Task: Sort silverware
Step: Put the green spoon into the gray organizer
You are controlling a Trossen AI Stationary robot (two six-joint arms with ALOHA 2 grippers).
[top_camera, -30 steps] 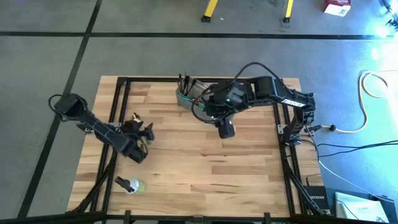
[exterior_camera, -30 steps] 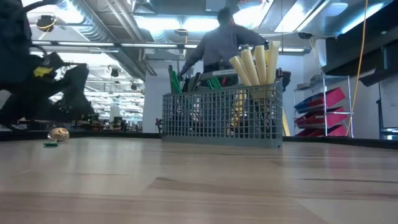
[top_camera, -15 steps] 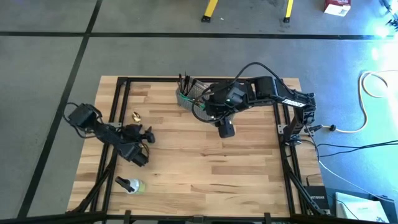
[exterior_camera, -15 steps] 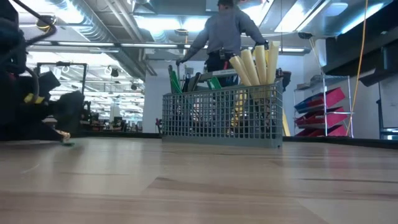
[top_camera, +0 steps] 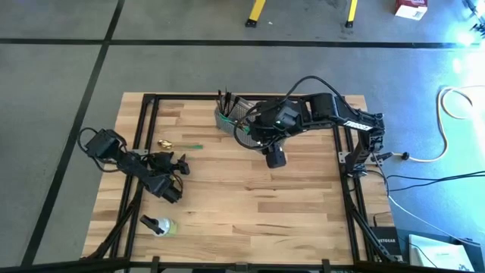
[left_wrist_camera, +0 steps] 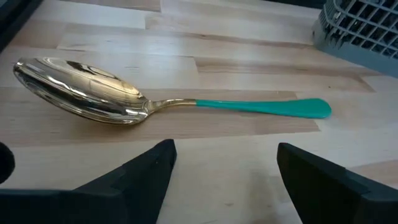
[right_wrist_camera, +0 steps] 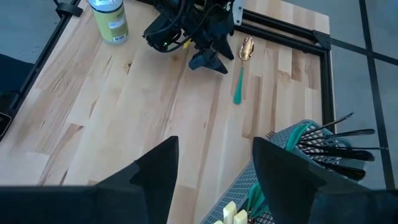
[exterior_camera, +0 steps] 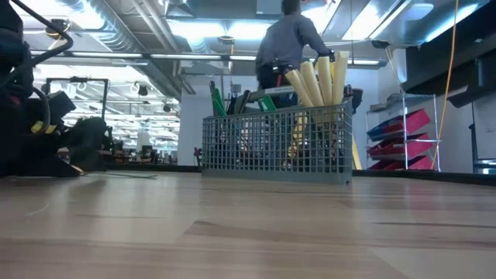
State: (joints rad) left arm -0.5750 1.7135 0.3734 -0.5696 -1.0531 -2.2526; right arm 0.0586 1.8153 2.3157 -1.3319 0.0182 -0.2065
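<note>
A gold spoon (left_wrist_camera: 118,99) with a green handle (top_camera: 193,146) lies flat on the wooden table (top_camera: 250,197) at the left, bowl up, with the handle pointing toward the table's right. My left gripper (left_wrist_camera: 227,152) is open and low over the table, just on the near side of the spoon (right_wrist_camera: 242,59) without touching it. My right gripper (right_wrist_camera: 214,149) hangs open high above the table's middle, next to the grey mesh basket (exterior_camera: 275,143). Upright in the basket stand cream-handled knives (exterior_camera: 318,81), dark forks (right_wrist_camera: 336,146) and green-handled pieces (exterior_camera: 219,101).
A green-labelled bottle (top_camera: 159,225) lies near the table's front left corner. Black frame rails (top_camera: 144,136) run along the table's edges. A person (exterior_camera: 291,43) stands in the room beyond the basket. Bare wood stretches across the middle and right of the table.
My left gripper has sunk toward the table and stays open. The spoon, of which only the bowl showed beside the gripper a second ago, now lies flat with its whole green handle in view. My right arm has kept still.
</note>
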